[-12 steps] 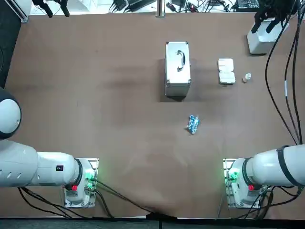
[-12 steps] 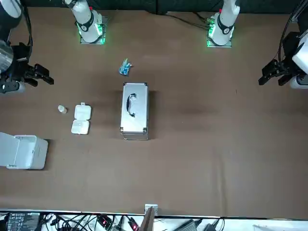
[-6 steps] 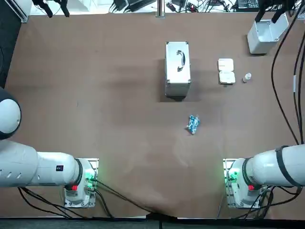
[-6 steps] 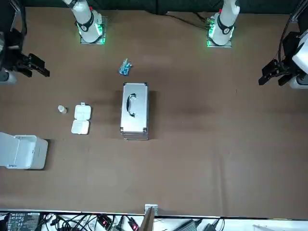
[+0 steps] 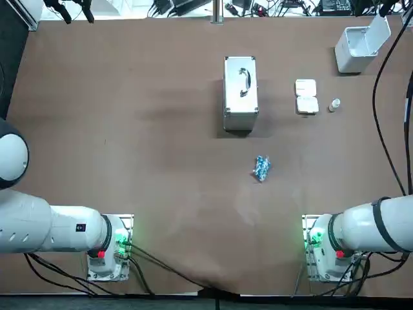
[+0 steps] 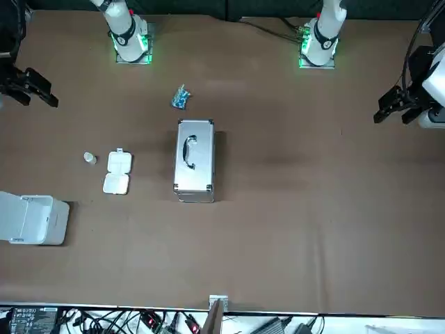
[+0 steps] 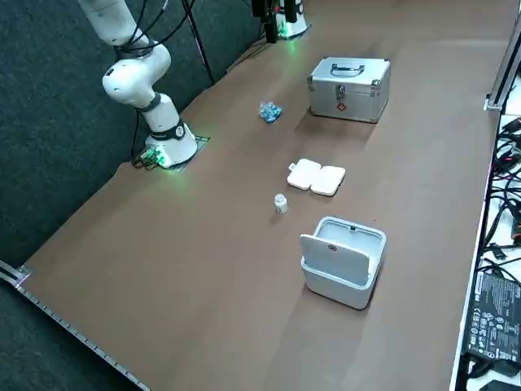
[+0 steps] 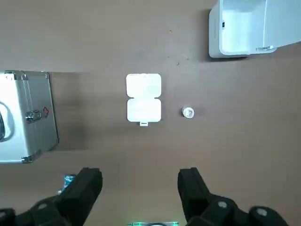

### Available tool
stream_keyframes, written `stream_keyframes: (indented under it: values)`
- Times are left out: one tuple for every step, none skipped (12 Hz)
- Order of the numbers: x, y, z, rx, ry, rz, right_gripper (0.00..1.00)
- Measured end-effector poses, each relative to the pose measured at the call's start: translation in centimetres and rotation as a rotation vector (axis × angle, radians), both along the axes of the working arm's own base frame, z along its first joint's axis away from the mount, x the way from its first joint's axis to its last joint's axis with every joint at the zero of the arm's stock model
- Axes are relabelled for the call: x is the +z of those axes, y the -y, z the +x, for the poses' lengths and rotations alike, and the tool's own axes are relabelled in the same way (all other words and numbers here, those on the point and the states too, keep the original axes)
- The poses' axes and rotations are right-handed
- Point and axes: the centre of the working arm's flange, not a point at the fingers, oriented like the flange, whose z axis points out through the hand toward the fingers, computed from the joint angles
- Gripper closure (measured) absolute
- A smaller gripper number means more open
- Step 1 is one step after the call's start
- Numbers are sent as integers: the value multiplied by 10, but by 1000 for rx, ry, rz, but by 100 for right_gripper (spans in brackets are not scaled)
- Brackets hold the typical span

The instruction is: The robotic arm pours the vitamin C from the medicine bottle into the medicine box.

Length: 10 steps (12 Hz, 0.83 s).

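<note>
While the right gripper (image 8: 140, 178) hangs high over the counter (image 5: 161, 129) with its fingers spread wide and nothing between them, the bottle (image 8: 188, 112) stands upright on its own, just beside the box (image 8: 144, 98) but not touching it. That box lies flat with both white halves side by side, which looks to me like it has been laid open ready to take the tablets. Keeping the bottle so near should make the pour a short carry. From up there the wrist camera takes in both things at once, so I'd guess the arm is placed to look the scene over before it comes down for the bottle. Nothing has been grasped, so the task is at its start. Whether the bottle has a cap on I can't make out. A metal case (image 5: 241, 93) sits well to one side of the box, a white bin (image 5: 358, 45) with its lid up stands near the counter's far corner, and a small blue packet (image 5: 261, 168) lies nearer the arms, all clear of the work.
</note>
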Motion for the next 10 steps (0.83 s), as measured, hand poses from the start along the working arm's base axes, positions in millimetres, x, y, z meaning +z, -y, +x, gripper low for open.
stream_keyframes:
  values:
    - [-2,-2,1,-4,-3,-4,0]
    - [-3,-3,2,-6,-5,-6,0]
    - [-5,-3,3,-7,-6,-7,0]
    - [-6,-3,4,-7,-7,-8,0]
    - [-7,-2,5,-8,-7,-8,0]
    - [-8,-2,7,-8,-7,-8,0]
    - [-9,-2,7,-8,-7,-8,0]
    - [-9,-1,7,-10,-7,-8,0]
    - [-9,0,7,-13,-6,-8,0]
    - [-9,1,7,-15,-4,-8,0]
